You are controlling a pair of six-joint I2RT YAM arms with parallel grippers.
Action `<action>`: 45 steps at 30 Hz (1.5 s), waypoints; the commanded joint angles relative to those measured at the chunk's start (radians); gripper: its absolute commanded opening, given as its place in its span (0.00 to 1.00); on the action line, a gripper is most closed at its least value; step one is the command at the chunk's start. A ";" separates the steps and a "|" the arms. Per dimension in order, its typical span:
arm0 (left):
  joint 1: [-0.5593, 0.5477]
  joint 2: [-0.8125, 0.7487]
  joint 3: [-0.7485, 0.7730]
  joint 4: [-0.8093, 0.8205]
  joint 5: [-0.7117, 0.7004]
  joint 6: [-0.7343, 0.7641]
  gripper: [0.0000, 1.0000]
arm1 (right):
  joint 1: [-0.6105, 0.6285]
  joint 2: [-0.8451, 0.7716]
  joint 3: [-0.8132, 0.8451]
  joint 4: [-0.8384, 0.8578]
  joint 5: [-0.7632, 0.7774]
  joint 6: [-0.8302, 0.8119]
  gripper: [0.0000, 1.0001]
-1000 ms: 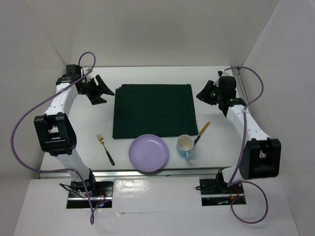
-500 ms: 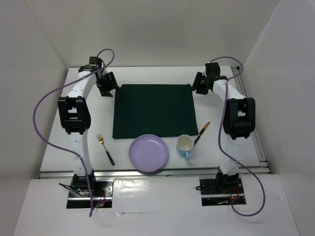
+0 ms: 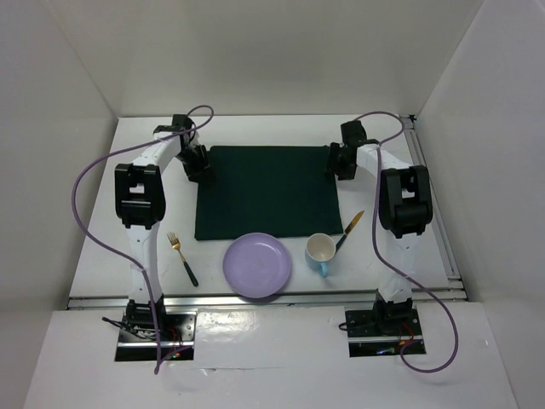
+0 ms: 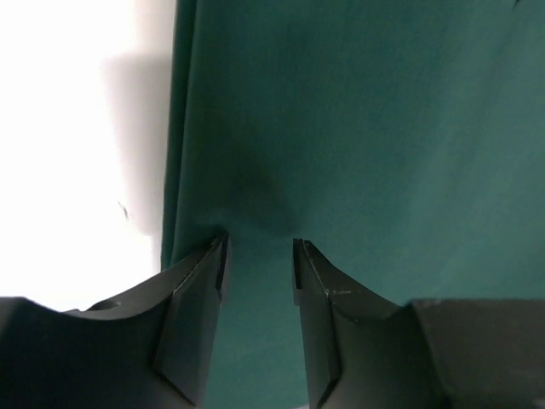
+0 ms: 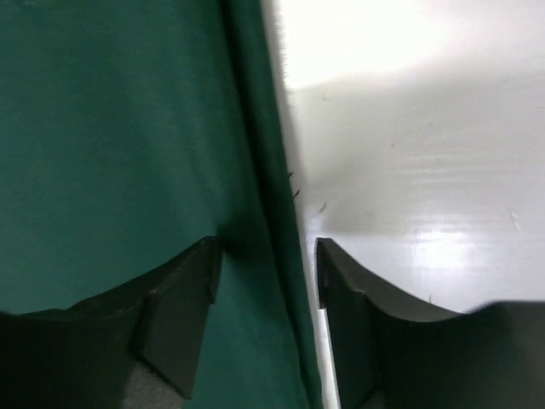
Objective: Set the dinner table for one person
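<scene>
Tabletop (image 3: 255,128) bears the green mat (image 3: 266,192). The left end effector (image 4: 260,244) and right end effector (image 5: 266,244), both apart, sit at its side edges. Next, pinch and reposition.

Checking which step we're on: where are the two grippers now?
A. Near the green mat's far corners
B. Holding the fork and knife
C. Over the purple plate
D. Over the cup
A: the left gripper and right gripper sit at the far left and right corners of the green mat, jaws open.
</scene>
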 commanded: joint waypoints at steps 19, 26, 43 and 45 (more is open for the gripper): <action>0.007 0.244 0.392 0.006 0.046 -0.030 0.61 | -0.052 0.216 0.226 0.007 -0.124 0.048 0.00; 0.007 0.053 0.392 0.003 0.029 -0.011 0.82 | -0.052 0.131 0.244 -0.013 -0.122 0.038 0.92; -0.130 -0.829 -0.457 0.040 -0.126 0.000 0.89 | 0.005 -0.832 -0.485 -0.115 -0.053 0.191 0.93; -0.162 -0.924 -0.546 0.040 -0.135 -0.013 0.89 | 0.031 -0.932 -0.548 -0.176 -0.077 0.232 0.92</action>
